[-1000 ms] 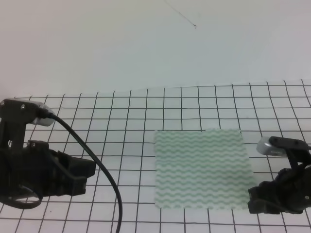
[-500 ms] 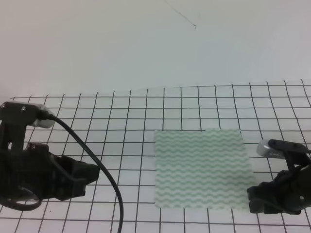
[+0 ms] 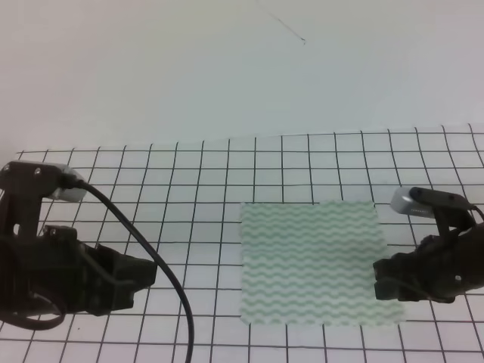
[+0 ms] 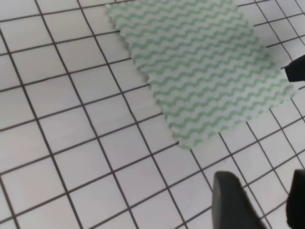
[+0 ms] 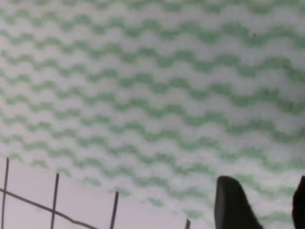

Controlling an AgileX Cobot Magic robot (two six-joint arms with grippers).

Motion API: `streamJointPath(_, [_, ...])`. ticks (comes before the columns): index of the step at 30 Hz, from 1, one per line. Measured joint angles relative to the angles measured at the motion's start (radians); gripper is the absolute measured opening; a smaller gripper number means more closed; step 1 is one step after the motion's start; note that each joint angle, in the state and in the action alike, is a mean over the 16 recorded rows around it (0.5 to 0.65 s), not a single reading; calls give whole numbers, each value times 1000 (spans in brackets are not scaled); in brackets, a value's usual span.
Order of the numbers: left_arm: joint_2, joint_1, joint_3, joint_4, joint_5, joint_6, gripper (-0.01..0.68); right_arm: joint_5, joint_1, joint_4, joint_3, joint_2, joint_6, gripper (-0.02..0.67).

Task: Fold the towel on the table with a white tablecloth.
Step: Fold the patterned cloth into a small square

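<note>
A thin, pale green and white rectangular towel with wavy stripes (image 3: 311, 261) lies spread flat on the bench's white tablecloth printed with a black grid (image 3: 197, 181), right of centre and near the front edge, laid open probably so its edges can be reached for folding. The right hand (image 3: 382, 280) hangs over the towel's right edge near its front right corner, fingers parted. The left hand (image 3: 147, 274) waits well apart toward the bench's left edge, also open.
</note>
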Motion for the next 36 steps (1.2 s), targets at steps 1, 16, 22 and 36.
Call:
streamJointPath(1, [0,0,0,0,2,0,247,6,0,-6,-5,0,3,279])
streamJointPath(16, [0,0,0,1,19,-3,248,83,0,-186,-21,3,150,280])
streamJointPath(22, [0,0,0,1,19,-2,248,72,0,-202,-21,20,176,280])
streamJointPath(36, [0,0,0,1,19,-1,248,58,-2,-79,-23,61,78,280])
